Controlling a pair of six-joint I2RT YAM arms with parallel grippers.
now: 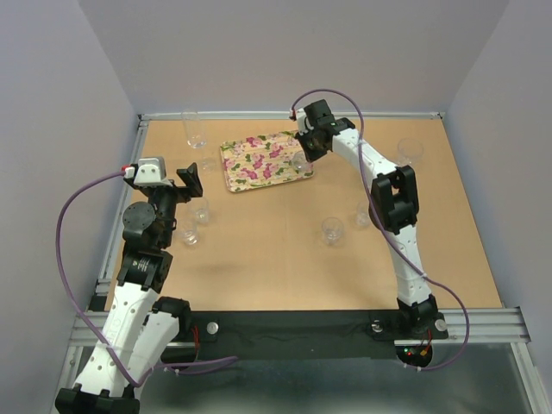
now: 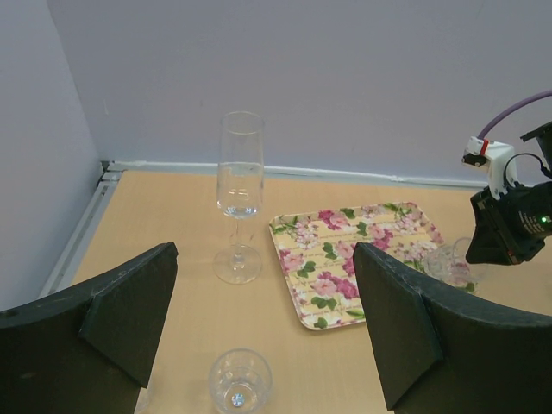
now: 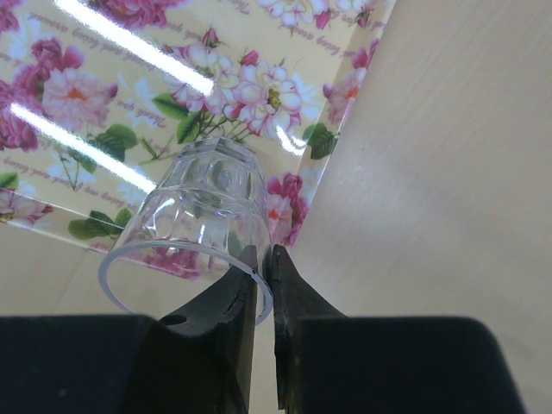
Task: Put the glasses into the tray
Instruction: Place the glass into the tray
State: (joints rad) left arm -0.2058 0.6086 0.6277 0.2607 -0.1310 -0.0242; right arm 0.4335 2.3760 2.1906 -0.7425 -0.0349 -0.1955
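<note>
My right fingers (image 3: 246, 293) are closed on the rim of one clear tumbler (image 3: 207, 211), pinching the glass wall between them. Through the right wrist camera the tumbler hangs mouth toward me and base away, over the flowered tray (image 3: 172, 86) just inside its edge, with bare desk (image 3: 448, 172) right beside it. In the overhead view that puts it at the tray's right end, on the side nearer the arms. I cannot tell whether its base touches the tray. I can make out no other glass on the tray.

My left fingers (image 1: 191, 178) are spread wide and grip nothing. They hover over the left part of the desk, well apart from the tray. Through the left wrist camera, a small tumbler (image 2: 240, 379) stands upright on the desk below, in the gap between them. Farther off, a tall champagne flute (image 2: 240, 194) stands upright just beside the tray's left end.

From above, other tumblers (image 1: 332, 230) stand loose on the desk. Two are close to the left arm, two are near the right arm's middle, and one is out by the far right edge.
</note>
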